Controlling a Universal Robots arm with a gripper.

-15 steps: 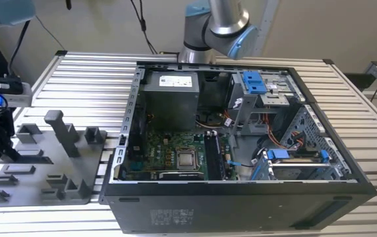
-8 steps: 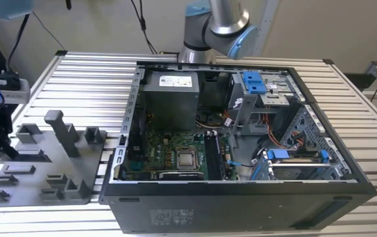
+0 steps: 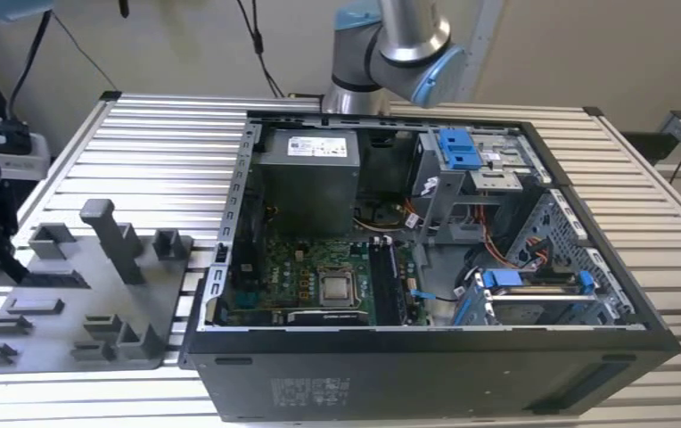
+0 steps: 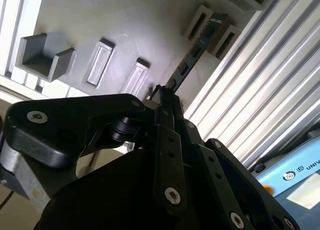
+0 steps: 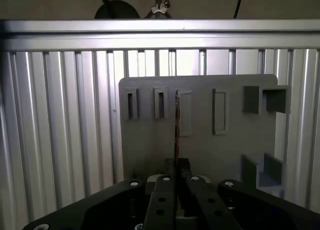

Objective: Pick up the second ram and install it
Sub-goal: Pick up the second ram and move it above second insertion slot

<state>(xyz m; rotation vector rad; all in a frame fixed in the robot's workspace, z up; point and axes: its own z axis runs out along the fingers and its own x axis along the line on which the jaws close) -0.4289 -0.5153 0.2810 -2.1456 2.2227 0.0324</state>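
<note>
Logged one gripper (image 5: 177, 165) above the grey fixture plate (image 5: 150, 145), its two black fingers (image 5: 169, 168) drawn together and clamped on the near end of the second ram (image 5: 176, 122). Found the second ram as a thin dark stick, seen edge-on in the first wrist view, reaching from the fingertips out across the plate, just beside a raised rectangular outline (image 5: 184, 113). Noted the same grasp in the second wrist view, with the gripper (image 4: 164, 95) closed on the stick (image 4: 196, 48). Saw the stick's far end lying between two grey bracket blocks (image 4: 200, 20) near the plate's edge, next to the ribbed table surface (image 4: 250, 89). Could not tell whether that end touched the brackets or hung clear of them. Placed the fixture plate (image 3: 61, 334) by the slatted aluminium table's (image 3: 162, 160) edge on the exterior view's left, just beside the open computer case (image 3: 436, 374). Listed on the plate one tall upright grey post (image 3: 112, 234) among several low grey blocks. Listed inside the case a green motherboard (image 3: 281, 276) with a processor socket (image 3: 338, 287), long black memory slots (image 3: 385, 281) beside it, a grey power supply (image 3: 305, 174) toward the case's far wall, and blue drive brackets (image 3: 465, 147) on the exterior view's right. Marked the arm's grey and blue joint (image 3: 394, 40) behind the case at the table's far edge.
</note>
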